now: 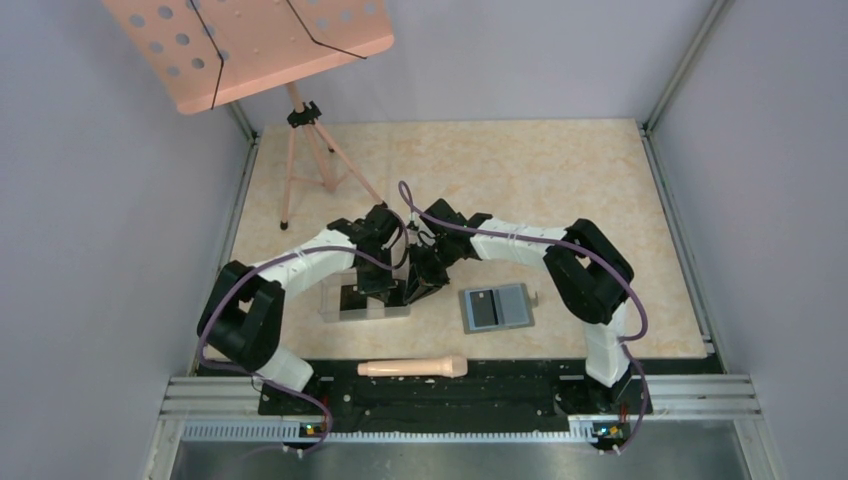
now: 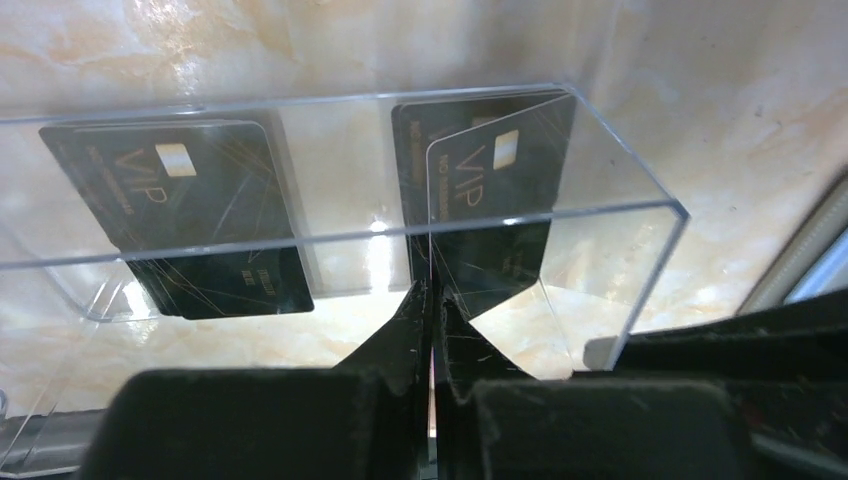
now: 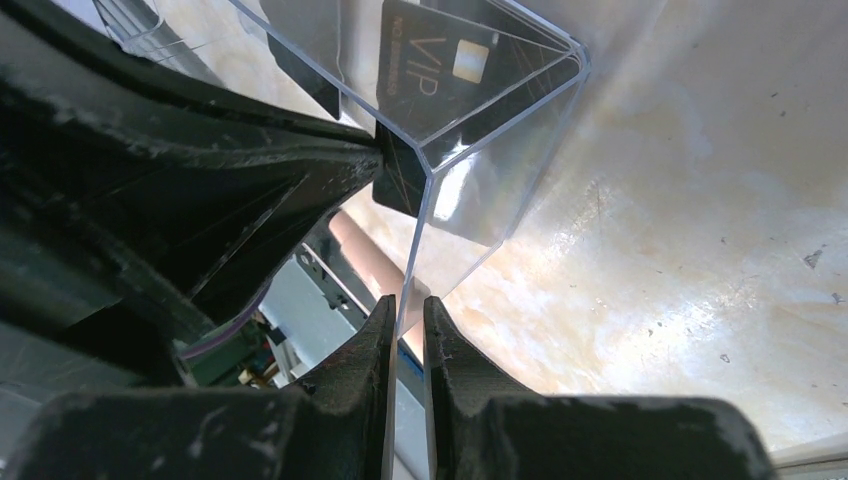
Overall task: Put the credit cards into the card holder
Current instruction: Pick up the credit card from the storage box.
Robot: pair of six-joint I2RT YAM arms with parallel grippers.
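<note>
- Left jaws are pinched shut on a credit card (image 2: 490, 200) that stands on edge inside the clear box (image 2: 620, 250), at the end nearer the card holder (image 1: 497, 308).
- Right jaws, nearly closed, clamp the box's wall at that end.
- Other credit cards (image 2: 190, 200) lie at the box's opposite end.
- The card looks thin, stiff, light and slick, so it is best pinched by an edge.

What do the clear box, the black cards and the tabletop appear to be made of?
The clear box looks like rigid transparent plastic, probably acrylic: glossy, sharp-edged. The credit cards seem thin black plastic with gold print and slight sheen. The tabletop is glossy and marble-patterned, perhaps laminate; glare spots show.
</note>
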